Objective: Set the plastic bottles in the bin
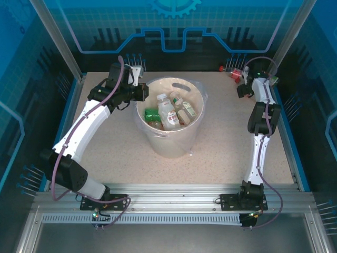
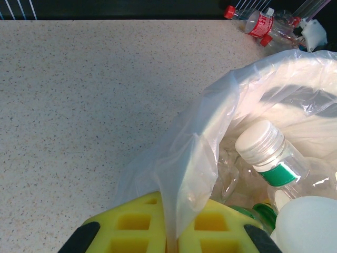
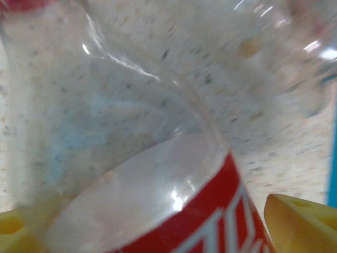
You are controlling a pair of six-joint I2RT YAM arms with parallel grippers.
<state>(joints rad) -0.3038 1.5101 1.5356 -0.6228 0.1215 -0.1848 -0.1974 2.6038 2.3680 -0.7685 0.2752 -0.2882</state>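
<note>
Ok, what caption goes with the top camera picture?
Bottles piled in the white bin, more bottles waiting in the far right corner.

Two arms, same build. Left arm (image 1: pixel 84 124): glossy white link shells, black joint housings, black base (image 1: pixel 105 201). Purple cable (image 1: pixel 55 174) runs along the links. Small green light (image 1: pixel 95 216) below the base. Right arm (image 1: pixel 259 153): same white shells, black elbow and wrist blocks, black base (image 1: pixel 250 194), purple cable (image 1: pixel 280 203). Left gripper (image 2: pixel 176 216): yellow pads (image 2: pixel 131 226) with a grid of moulded square recesses, black mounts at the outer corners. Right gripper (image 3: pixel 158 221): same yellow pads (image 3: pixel 300 216), rounded edges, recesses visible on both.
</note>
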